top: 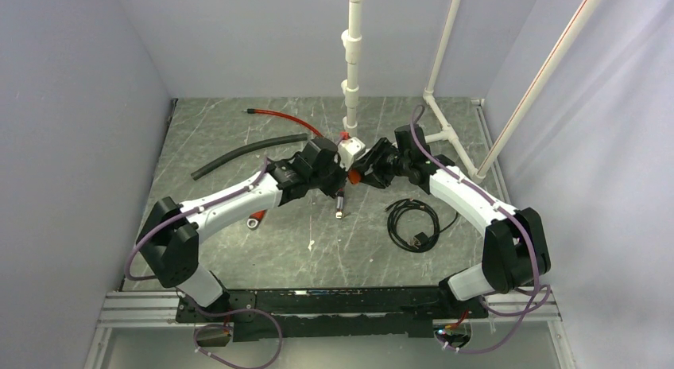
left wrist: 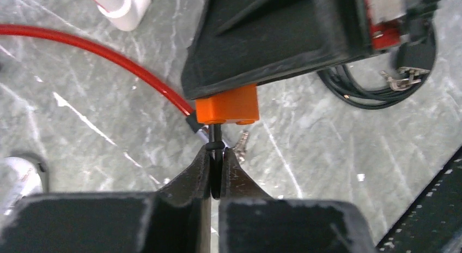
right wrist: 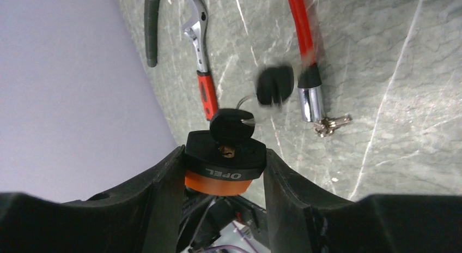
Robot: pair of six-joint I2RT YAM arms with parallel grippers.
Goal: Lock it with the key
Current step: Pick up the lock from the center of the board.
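The small orange padlock (top: 353,176) with a black keyhole face (right wrist: 220,179) is held above the table between the fingers of my right gripper (right wrist: 223,154), which is shut on it; this gripper also shows in the top view (top: 366,170). The key's black head (right wrist: 231,125) sits right at the keyhole face. A second, blurred black head hangs behind it. My left gripper (left wrist: 216,152) is shut on the padlock's black shackle, seen edge-on and running up into the padlock's underside (left wrist: 228,104). It meets the right gripper from the left (top: 338,176).
A red cable (top: 286,118) ends in a chrome tip (right wrist: 310,103) with small loose keys (right wrist: 329,124) under the padlock. A red-handled wrench (right wrist: 202,73), a black hose (top: 246,153), a coiled black cable (top: 413,223) and a white pipe frame (top: 352,67) lie around.
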